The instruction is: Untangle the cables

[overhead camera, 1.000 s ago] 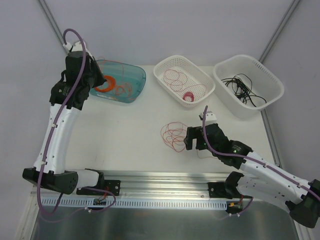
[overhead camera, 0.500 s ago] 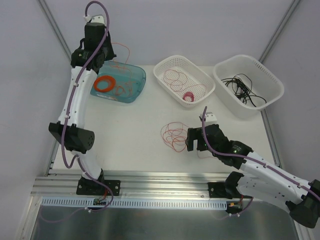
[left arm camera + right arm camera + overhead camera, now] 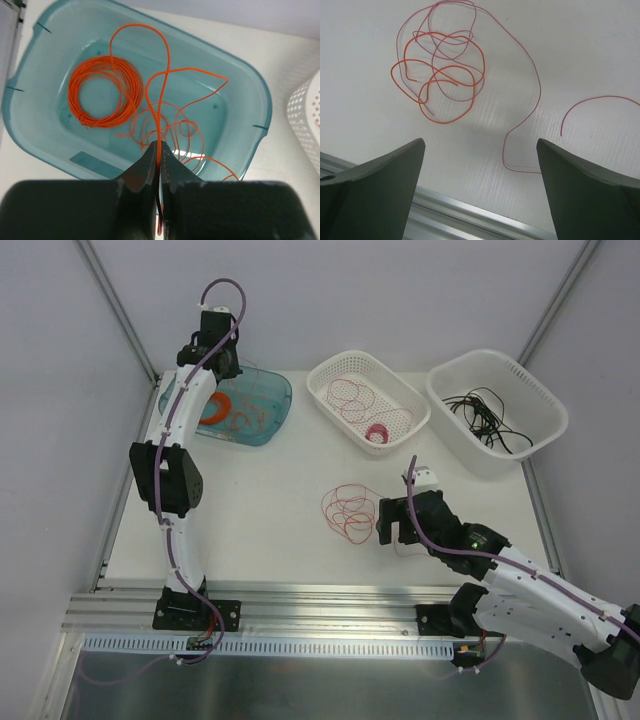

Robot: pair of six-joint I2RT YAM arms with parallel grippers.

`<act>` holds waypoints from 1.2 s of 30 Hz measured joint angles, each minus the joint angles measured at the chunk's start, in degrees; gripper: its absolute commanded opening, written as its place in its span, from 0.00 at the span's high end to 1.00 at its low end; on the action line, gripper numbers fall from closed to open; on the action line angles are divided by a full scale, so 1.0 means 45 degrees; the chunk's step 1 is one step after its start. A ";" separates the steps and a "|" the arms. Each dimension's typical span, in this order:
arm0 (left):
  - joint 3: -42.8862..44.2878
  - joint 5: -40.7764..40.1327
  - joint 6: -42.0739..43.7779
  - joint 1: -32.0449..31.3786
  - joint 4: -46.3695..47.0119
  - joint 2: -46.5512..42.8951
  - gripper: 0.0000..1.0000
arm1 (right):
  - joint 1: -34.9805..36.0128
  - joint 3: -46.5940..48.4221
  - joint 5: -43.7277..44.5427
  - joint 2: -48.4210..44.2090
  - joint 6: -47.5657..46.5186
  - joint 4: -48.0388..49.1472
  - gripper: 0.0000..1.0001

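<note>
A tangle of thin red and orange cables (image 3: pixel 347 511) lies on the white table; the right wrist view shows its orange loops (image 3: pixel 440 75) and a thin red strand (image 3: pixel 522 125) trailing toward me. My right gripper (image 3: pixel 392 524) is open and empty just right of the tangle. My left gripper (image 3: pixel 159 145) is shut on a thin orange cable (image 3: pixel 160 80), held high above the teal bin (image 3: pixel 270 400). More loose orange wire (image 3: pixel 187 125) lies in the bin beside a thick orange coil (image 3: pixel 104 91). Black cables (image 3: pixel 487 418) lie in the right white basket.
A white basket (image 3: pixel 330 400) at the back middle holds red wire loops and a small pink spool (image 3: pixel 377 433). A second white basket (image 3: pixel 545 400) stands at the back right. A metal rail (image 3: pixel 320 600) runs along the table's near edge.
My left arm has swung down and back over the teal bin, straightening, and lowers the orange cable. My right gripper has shifted slightly right, away from the tangle.
</note>
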 measured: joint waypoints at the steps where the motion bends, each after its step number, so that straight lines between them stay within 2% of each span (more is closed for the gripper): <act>1: -0.0185 0.0068 -0.0010 0.0000 0.0068 0.0185 1.00 | 0.0000 0.0000 0.0024 0.0024 0.0000 -0.0019 0.00; 4: -0.0743 0.0476 -0.0058 0.0000 0.0078 0.0665 0.99 | 0.0000 0.0000 0.0039 0.0155 -0.0005 -0.0034 0.00; 6: -0.1059 0.0690 -0.0102 0.0000 0.0083 0.0840 0.90 | 0.0000 0.0000 0.0044 0.0243 -0.0005 -0.0039 0.01; 7: -0.1253 0.0782 -0.0151 0.0000 0.0044 0.0874 0.79 | 0.0000 0.0000 0.0058 0.0277 -0.0024 -0.0039 0.00; 10: -0.1443 0.0933 -0.0257 0.0000 0.0015 0.0840 0.64 | 0.0000 0.0005 0.0160 0.0316 -0.0107 -0.0068 0.01; 13: -0.1909 0.0947 -0.0311 0.0044 0.0107 0.0393 0.43 | -0.0005 0.0039 0.0335 0.0316 -0.0228 -0.0175 0.00; 14: -0.2220 0.0937 -0.0330 0.0049 0.0131 0.0078 0.32 | -0.0005 0.0097 0.0418 0.0316 -0.0248 -0.0282 0.00; 19: -0.4206 0.1020 -0.0466 0.0053 0.0160 -0.2453 0.03 | -0.0423 0.0680 0.0656 0.0491 -0.0291 -0.0879 0.01; 20: -0.4736 0.1069 -0.0529 0.0053 0.0267 -0.3191 0.01 | -0.0617 0.0831 0.0656 0.0588 -0.0291 -0.0957 0.01; 26: -0.8442 0.1700 -0.0656 0.0053 0.0515 -0.7912 0.01 | -0.2147 0.1389 0.0296 0.1540 -0.0170 -0.1462 0.02; 29: -1.0506 0.2064 -0.0685 0.0053 0.0554 -1.0093 0.01 | -0.2924 0.1443 -0.0170 0.2244 0.0000 -0.1472 0.06; 32: -1.2614 0.2594 -0.0695 0.0053 0.0588 -1.2041 0.01 | -0.3541 0.1438 -0.0733 0.3031 0.0160 -0.1297 0.12; 36: -1.5144 0.3434 -0.0695 0.0053 0.0709 -1.4139 0.01 | -0.4051 0.1433 -0.1345 0.4405 0.0389 -0.0704 0.25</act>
